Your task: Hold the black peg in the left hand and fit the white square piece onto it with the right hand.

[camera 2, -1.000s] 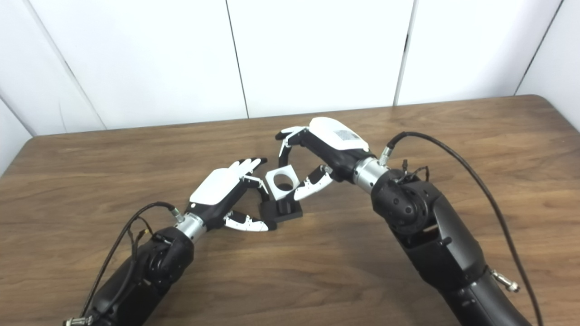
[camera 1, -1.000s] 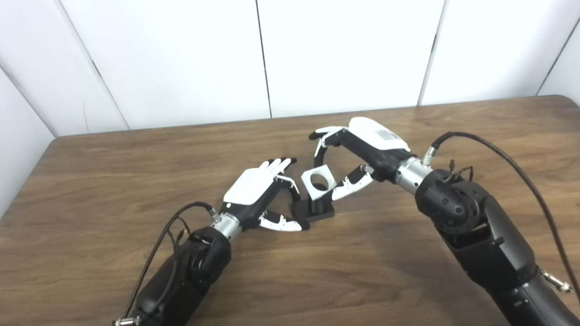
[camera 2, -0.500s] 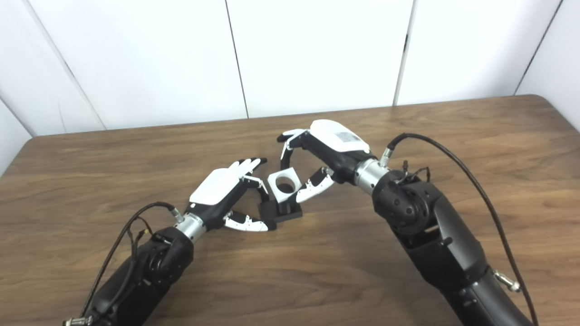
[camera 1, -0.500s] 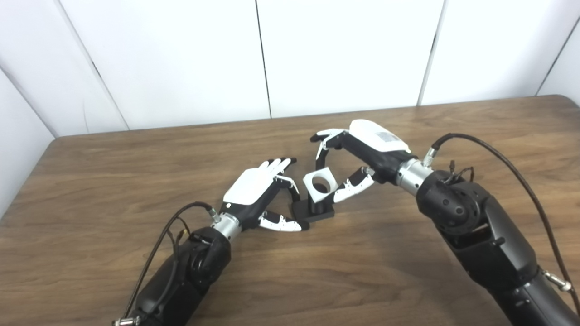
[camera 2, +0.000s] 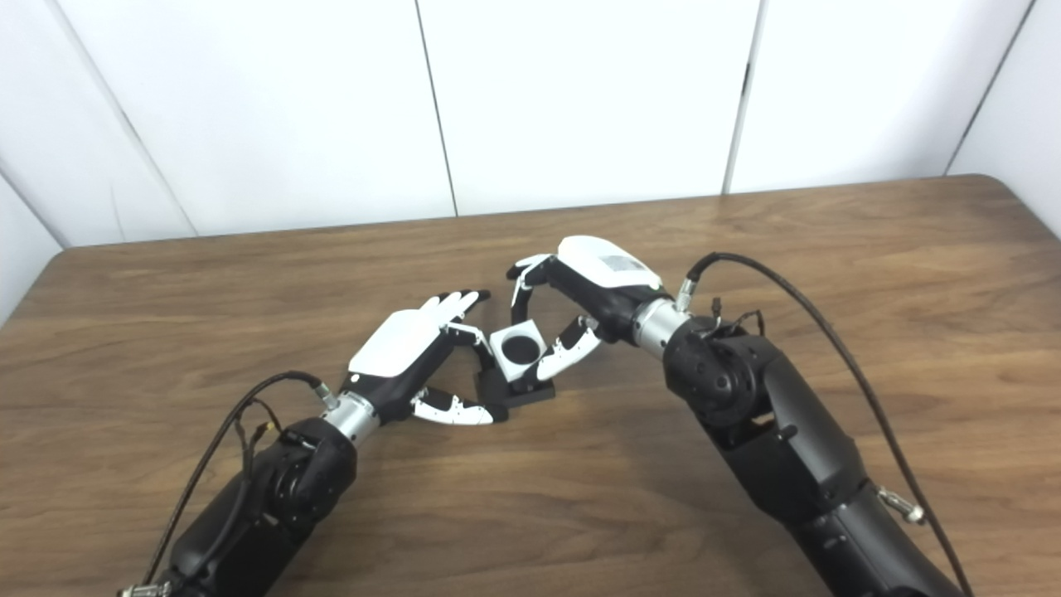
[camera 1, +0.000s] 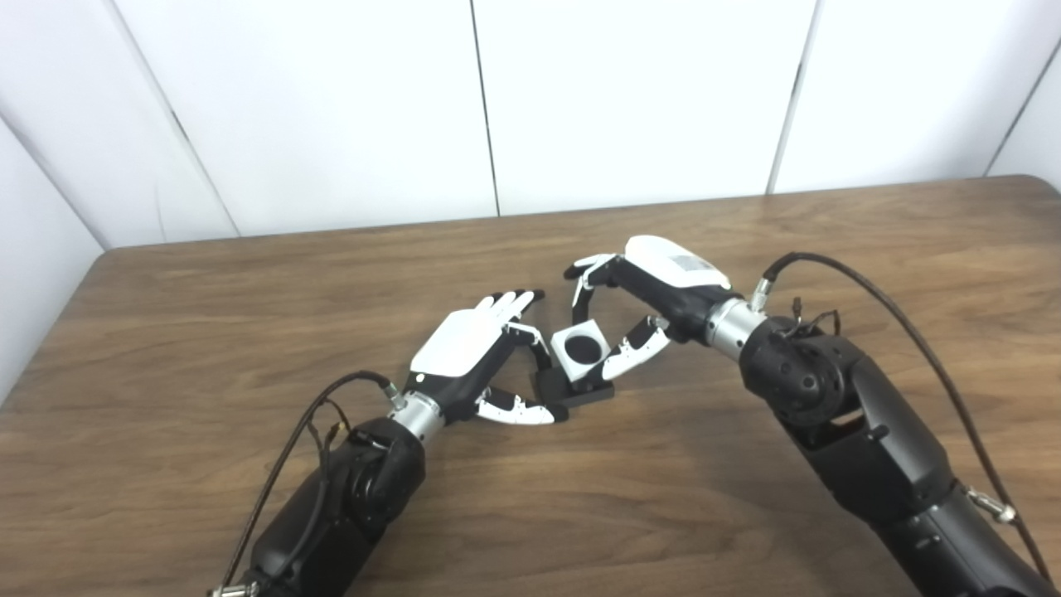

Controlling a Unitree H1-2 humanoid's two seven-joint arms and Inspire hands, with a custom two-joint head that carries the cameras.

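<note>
The black peg's square base (camera 1: 590, 393) sits on the wooden table (camera 1: 249, 332) at the middle. My left hand (camera 1: 468, 355) grips the base from the left, one curled finger behind it and the thumb (camera 1: 515, 409) at its front corner, the other fingers stretched out. My right hand (camera 1: 659, 283) is shut on the white square piece (camera 1: 580, 353), fingers at its far edge and thumb (camera 1: 632, 356) at its near right side. The piece sits low over the peg, slightly tilted. Its round hole looks filled with black, and the peg shaft is hidden.
A black cable (camera 1: 879, 290) loops off my right forearm, and another (camera 1: 302, 414) off my left wrist. White wall panels (camera 1: 630, 99) stand behind the table's far edge. The table's left edge (camera 1: 50, 332) runs close to the wall.
My right hand has moved down and a little left with the white piece. The piece has dropped over the peg, so the shaft that showed below it is now covered. My left hand has not moved.
</note>
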